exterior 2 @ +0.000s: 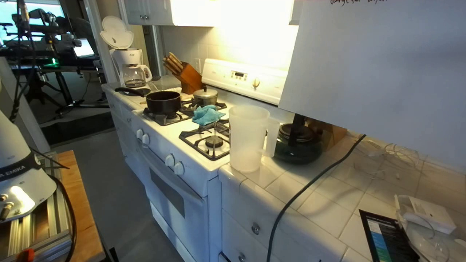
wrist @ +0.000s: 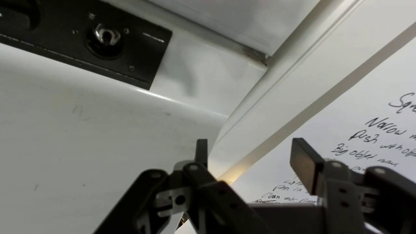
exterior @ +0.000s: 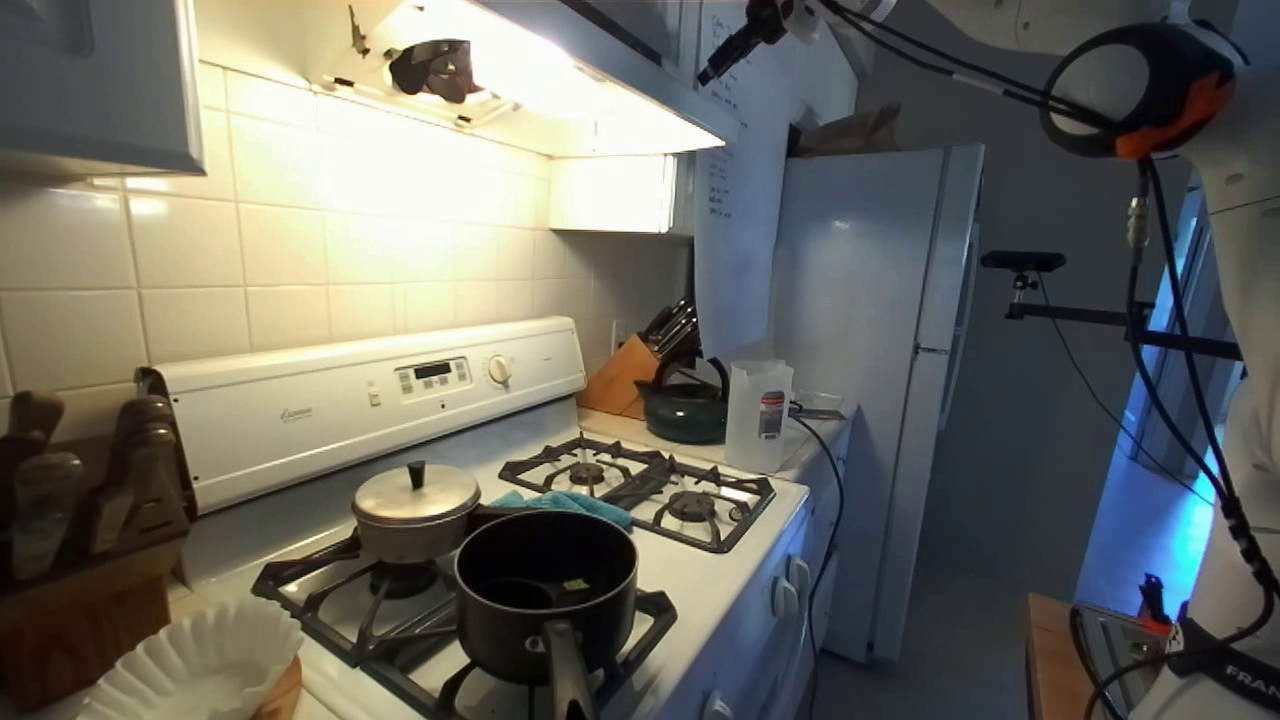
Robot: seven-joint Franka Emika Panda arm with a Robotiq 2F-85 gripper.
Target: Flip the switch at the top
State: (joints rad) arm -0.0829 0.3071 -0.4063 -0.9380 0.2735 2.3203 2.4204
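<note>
At far left in an exterior view I see a wooden block (exterior: 95, 640) holding wood-handled pieces (exterior: 150, 475), then a fluted paper filter (exterior: 195, 660). On the stove (exterior: 655, 560), a lidded pot (exterior: 415, 535) hides its contents; just beside it, a black saucepan (exterior: 503, 628) shows a small yellowish patch (exterior: 576, 584) inside, too small to name. Next, on the tabletop (exterior 2: 327, 203), come a second block (exterior: 615, 382) with dark handles (exterior: 672, 326), a lidded dark green kettle (exterior: 690, 415), and a translucent pitcher (exterior: 748, 435) whose inside I can't make out. Farther right my white arm (exterior: 1250, 260) stands along the frame edge, its upper reach cut off by the top, and its end extends left, angled down near the hood (exterior: 640, 80). In the wrist view the black switch panel (wrist: 65, 45) sits upper left, with a knob-like part (wrist: 18, 18) cut by the edge, then a metal stem (wrist: 106, 34); which one is the switch I can't tell. Lower right, my fingers (wrist: 305, 167) stand well apart, one in front of a handwritten sheet (wrist: 373, 146).
</note>
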